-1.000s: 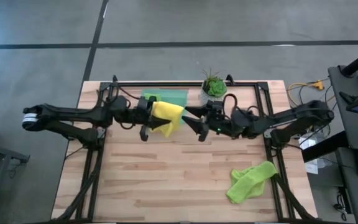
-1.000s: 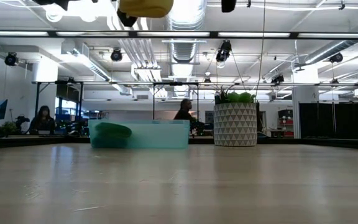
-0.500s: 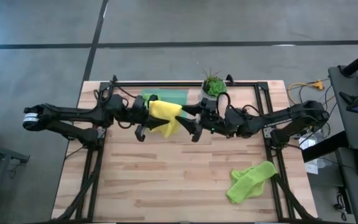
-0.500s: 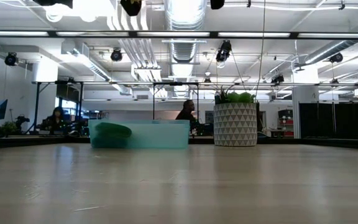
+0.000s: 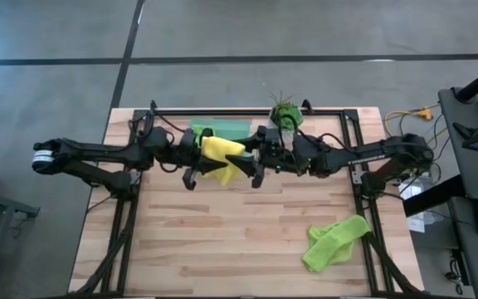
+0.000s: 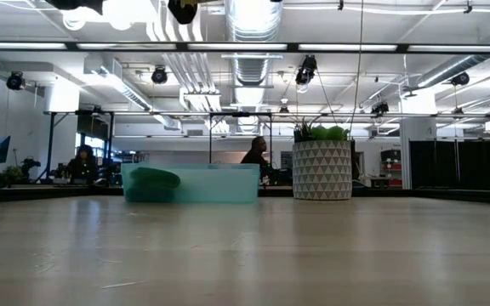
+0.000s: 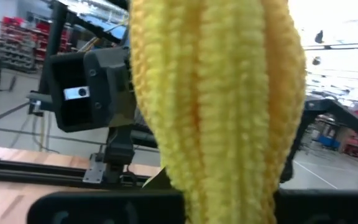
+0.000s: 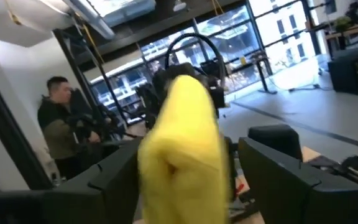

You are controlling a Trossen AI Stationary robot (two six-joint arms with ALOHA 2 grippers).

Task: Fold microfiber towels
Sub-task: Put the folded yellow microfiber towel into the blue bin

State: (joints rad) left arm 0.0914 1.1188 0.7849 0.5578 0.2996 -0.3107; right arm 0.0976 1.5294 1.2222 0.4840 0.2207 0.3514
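Note:
My left gripper (image 5: 201, 157) is shut on a yellow microfiber towel (image 5: 221, 154), held high above the table's far middle. The towel fills the left wrist view as a bunched yellow mass (image 7: 219, 93). My right gripper (image 5: 251, 158) faces it from the right, open, and the towel's free end (image 8: 180, 146) stands between its two fingers (image 8: 114, 180). A lime green towel (image 5: 334, 242) lies crumpled flat on the table at the near right. Another green cloth (image 6: 152, 182) lies inside the tray. My left gripper holds the yellow towel gathered into several pleats (image 7: 222, 186), coming roughly level from the table's left. The gripper's own body hides the place of contact. The towel is lifted clear of the table and reaches toward my right gripper. My right gripper: I cannot tell whether its fingers touch the towel.
A translucent green tray (image 5: 226, 129) stands at the far edge, and a potted plant (image 5: 285, 115) stands to its right. A black frame (image 5: 351, 145) runs along the table's sides. People show in the room beyond the table (image 8: 58, 124).
My right gripper has gone toward the table's left and a little up, to the yellow towel, whose free end now stands between its open fingers. The towel's lower end has risen out of the low view's top edge.

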